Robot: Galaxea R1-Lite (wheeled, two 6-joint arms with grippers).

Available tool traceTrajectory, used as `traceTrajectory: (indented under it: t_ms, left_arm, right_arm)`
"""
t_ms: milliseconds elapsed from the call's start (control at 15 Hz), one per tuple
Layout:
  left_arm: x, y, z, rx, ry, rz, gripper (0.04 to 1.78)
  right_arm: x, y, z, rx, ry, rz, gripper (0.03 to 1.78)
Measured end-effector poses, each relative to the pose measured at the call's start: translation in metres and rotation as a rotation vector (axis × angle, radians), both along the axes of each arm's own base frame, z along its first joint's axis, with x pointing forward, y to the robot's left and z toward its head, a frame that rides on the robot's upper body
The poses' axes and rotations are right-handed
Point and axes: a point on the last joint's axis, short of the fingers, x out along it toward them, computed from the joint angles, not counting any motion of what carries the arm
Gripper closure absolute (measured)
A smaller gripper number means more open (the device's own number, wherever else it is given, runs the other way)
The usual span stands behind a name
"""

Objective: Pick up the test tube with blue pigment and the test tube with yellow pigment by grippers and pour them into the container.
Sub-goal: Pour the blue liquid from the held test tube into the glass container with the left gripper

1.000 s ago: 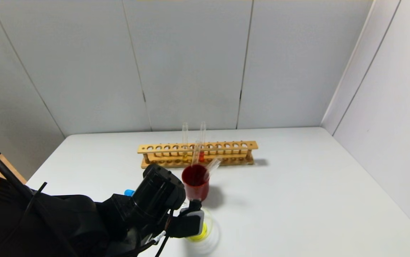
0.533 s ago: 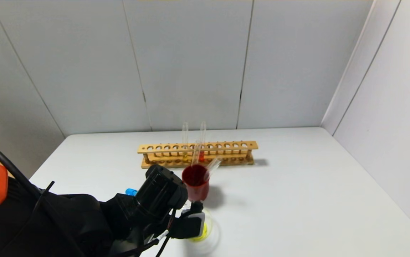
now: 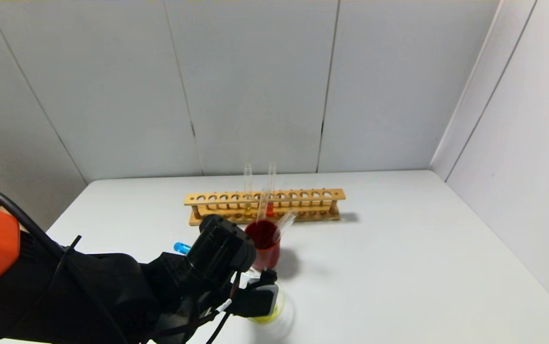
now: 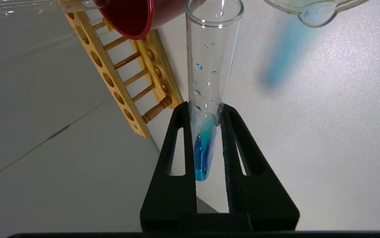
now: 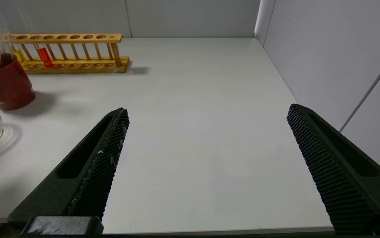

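Two arms share one white bench [image 3: 398, 267], and only the left one is busy. Across the back of the bench lies a long wooden rack [image 3: 264, 206] with two tubes standing in it, one amber-tipped, one orange-red. Just in front of the rack stands a red cup [image 3: 264, 248] with a couple of empty tubes leaning in it. Nearer me, low at the bench's front, the left gripper [image 4: 206, 109] hangs beside the cup, its fingers [image 4: 233, 138] clenched on the blue tube [image 4: 209, 82]; the tube is tipped over, blue tip [image 3: 181, 247] raised to the left, open mouth pointing toward the beaker [image 3: 274, 306]. A streak of blue liquid and droplets cling inside the glass. The beaker sits on the bench just in front of the cup, partly hidden by the gripper, with yellow liquid pooled in its bottom. Off to the right, the right gripper [image 5: 206, 132] hovers idle over bare bench, fingers [image 5: 107, 148] spread wide, grasping nothing.
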Motion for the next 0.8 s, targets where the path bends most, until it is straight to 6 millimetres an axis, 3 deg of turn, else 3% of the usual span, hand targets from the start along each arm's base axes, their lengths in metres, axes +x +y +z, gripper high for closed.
traceTrajectory:
  t_ms: [800]
  left_arm:
    - [0.01, -0.004, -0.003, 0.096, -0.028, -0.012, 1.52]
  right_arm:
    - [0.0, 0.0, 0.0, 0.0, 0.0, 0.0, 0.06]
